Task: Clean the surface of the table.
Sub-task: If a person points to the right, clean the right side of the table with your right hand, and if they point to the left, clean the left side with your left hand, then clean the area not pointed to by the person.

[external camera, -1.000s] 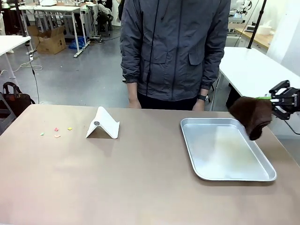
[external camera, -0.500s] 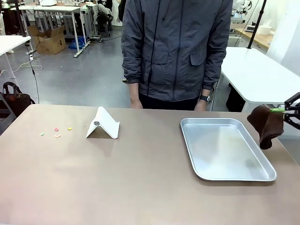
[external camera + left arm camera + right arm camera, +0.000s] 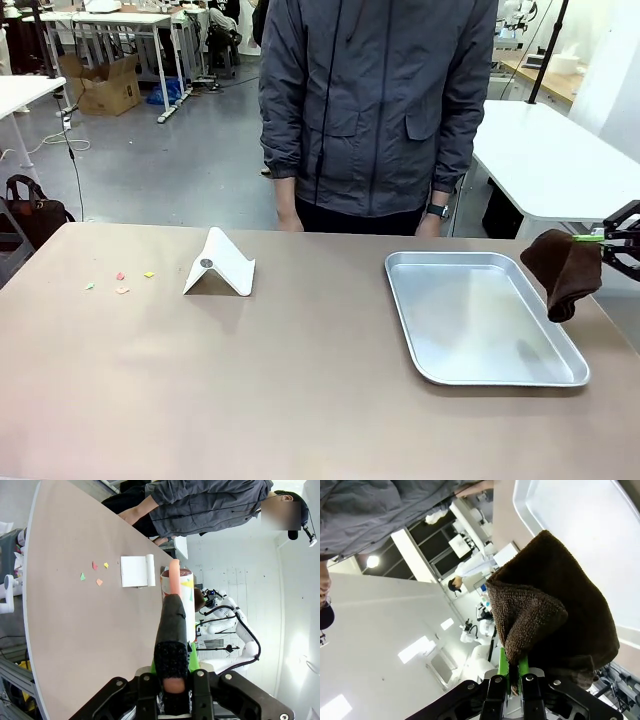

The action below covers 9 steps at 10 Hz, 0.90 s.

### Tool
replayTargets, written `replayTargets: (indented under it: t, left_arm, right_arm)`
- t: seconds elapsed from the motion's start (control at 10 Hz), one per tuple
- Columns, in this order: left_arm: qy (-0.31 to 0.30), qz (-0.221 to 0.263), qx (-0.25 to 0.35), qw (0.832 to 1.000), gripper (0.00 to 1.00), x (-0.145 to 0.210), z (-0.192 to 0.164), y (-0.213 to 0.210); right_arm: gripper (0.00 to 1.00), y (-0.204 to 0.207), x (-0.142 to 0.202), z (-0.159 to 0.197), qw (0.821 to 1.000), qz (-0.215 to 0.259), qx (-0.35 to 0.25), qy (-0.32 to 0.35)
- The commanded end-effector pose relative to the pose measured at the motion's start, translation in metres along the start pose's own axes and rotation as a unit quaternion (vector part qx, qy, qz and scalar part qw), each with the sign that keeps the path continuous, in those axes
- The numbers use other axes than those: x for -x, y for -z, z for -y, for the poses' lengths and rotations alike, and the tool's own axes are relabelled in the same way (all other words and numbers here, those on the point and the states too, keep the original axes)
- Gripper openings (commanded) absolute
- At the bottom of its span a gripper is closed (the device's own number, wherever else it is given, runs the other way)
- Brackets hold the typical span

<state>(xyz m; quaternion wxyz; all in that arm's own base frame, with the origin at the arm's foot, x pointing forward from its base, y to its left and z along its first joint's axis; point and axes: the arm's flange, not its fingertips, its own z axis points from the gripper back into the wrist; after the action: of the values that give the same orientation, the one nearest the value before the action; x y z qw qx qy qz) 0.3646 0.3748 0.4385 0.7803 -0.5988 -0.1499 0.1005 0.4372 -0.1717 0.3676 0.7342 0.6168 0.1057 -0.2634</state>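
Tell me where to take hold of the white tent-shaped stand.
Probably grip the white stand at its top ridge, from above, jaws across both sloping faces; it stands like a tent on the table, narrowest there.

Bright, even overhead light fills the front view. The matte counter [image 3: 300, 400] shows no glare, with thin soft shadows under the white stand [image 3: 220, 265] and along the 6 o'clock rim of the tray [image 3: 470, 320], whose metal carries pale reflections. Both wrist views bend at their edges, bowing the counter's rim. The left wrist view's wall at 3 o'clock is blown out. Ceiling lamps flare at 9 o'clock in the right wrist view, where the brown cloth [image 3: 555, 610] is sharp.
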Motion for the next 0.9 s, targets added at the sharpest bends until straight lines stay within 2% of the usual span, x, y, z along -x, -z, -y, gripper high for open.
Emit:
replayTargets:
  t: [0.0,0.8]
  left_arm:
    - [0.004,0.002,0.01,1.0,0.22,0.0013,0.004,-0.0008]
    - [0.004,0.002,0.01,1.0,0.22,0.0013,0.004,-0.0008]
  right_arm:
    - [0.08,-0.0048,-0.0013,-0.007,1.0,-0.004,-0.008,0.004]
    - [0.08,-0.0048,-0.0013,-0.007,1.0,-0.004,-0.008,0.004]
